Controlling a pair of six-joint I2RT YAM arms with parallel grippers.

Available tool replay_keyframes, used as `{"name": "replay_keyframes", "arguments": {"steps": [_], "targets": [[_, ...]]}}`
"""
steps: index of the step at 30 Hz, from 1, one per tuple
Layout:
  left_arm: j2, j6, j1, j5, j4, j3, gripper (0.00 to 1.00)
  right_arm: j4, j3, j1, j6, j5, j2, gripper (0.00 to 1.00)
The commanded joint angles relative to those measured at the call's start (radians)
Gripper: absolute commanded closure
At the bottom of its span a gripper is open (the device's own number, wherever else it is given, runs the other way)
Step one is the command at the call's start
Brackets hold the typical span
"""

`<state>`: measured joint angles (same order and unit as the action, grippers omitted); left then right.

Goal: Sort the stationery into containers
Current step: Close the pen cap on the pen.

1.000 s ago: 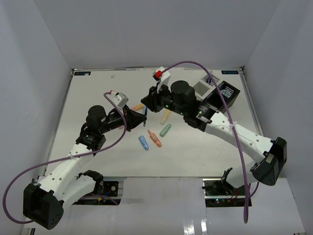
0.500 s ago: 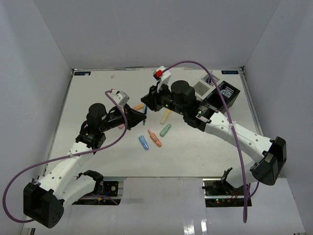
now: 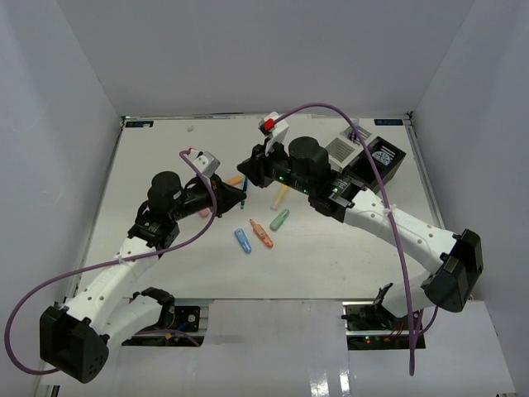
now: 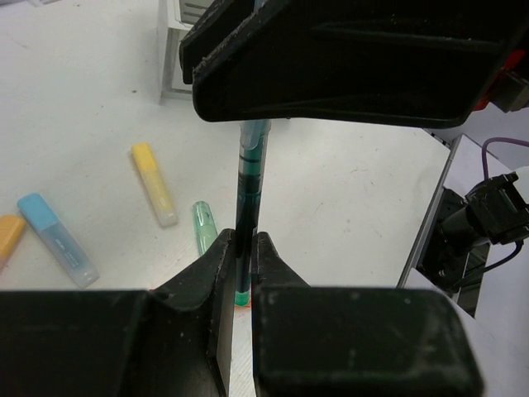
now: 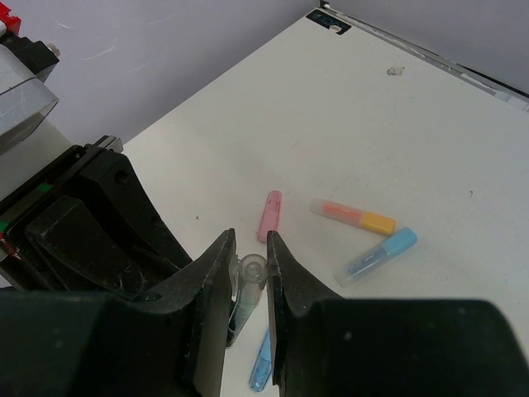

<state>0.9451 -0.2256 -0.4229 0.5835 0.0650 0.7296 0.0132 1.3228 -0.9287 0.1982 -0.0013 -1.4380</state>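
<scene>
A thin dark pen (image 4: 250, 190) with a green end hangs above the table, held at both ends. My left gripper (image 4: 240, 246) is shut on its lower barrel, and my right gripper (image 5: 249, 250) is shut on its clear cap end (image 5: 253, 270). From above, the two grippers meet at the pen (image 3: 245, 192) in mid-table. Pastel markers lie below: orange (image 3: 261, 234), blue (image 3: 242, 241), green (image 3: 279, 219), yellow (image 3: 281, 196) and pink (image 5: 269, 215). The white container (image 3: 340, 149) and the black container (image 3: 382, 157) stand at the back right.
Another orange marker (image 5: 354, 216) and a light blue one (image 5: 377, 256) lie past the pink one. Grey walls close in the table on three sides. A purple cable (image 3: 347, 116) arcs over the containers.
The left gripper has edged slightly towards the back with the pen; the right arm has barely moved. Both grips are unchanged.
</scene>
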Motion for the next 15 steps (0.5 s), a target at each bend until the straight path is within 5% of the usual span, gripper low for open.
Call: {"name": "replay_keyframes", "arguments": {"steps": [1,15], "targets": [[-0.078,0.005,0.009,-0.09,0.404,0.192,1.0,0.409,-0.112,-0.029,-0.022,-0.105,-0.088,0.92],[-0.069,0.019,0.009,-0.025,0.369,0.166,1.0,0.412,-0.087,-0.021,-0.025,-0.094,-0.085,0.92]]}}
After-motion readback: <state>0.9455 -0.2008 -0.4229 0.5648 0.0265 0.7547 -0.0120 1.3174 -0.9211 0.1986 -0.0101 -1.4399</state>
